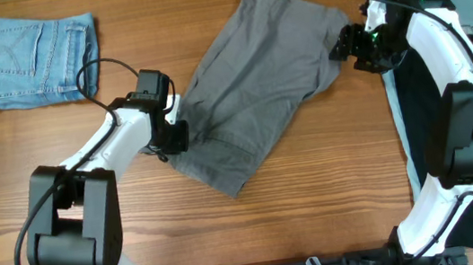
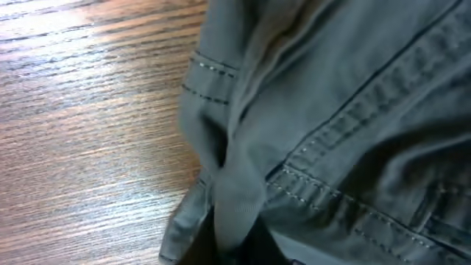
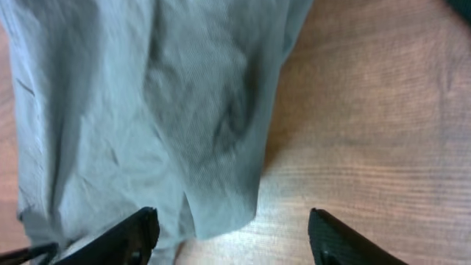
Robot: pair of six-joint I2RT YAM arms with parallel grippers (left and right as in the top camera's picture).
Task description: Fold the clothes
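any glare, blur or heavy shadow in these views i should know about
Overhead: evenly lit and sharp, with only soft shadows on the table. Left wrist: strong pale glare on the wood at upper left, and the grey shorts go dark at the bottom edge. Right wrist: its own fingers look dark and soft, and a shadow runs along the shorts' edge.

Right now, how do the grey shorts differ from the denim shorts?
The grey shorts lie spread and rumpled mid-table; the denim shorts sit folded in a neat block far left. The grey shorts cover more area than the denim shorts. The left gripper and right gripper are at the grey shorts' edges; nothing touches the denim shorts. Both lie on the wooden table.
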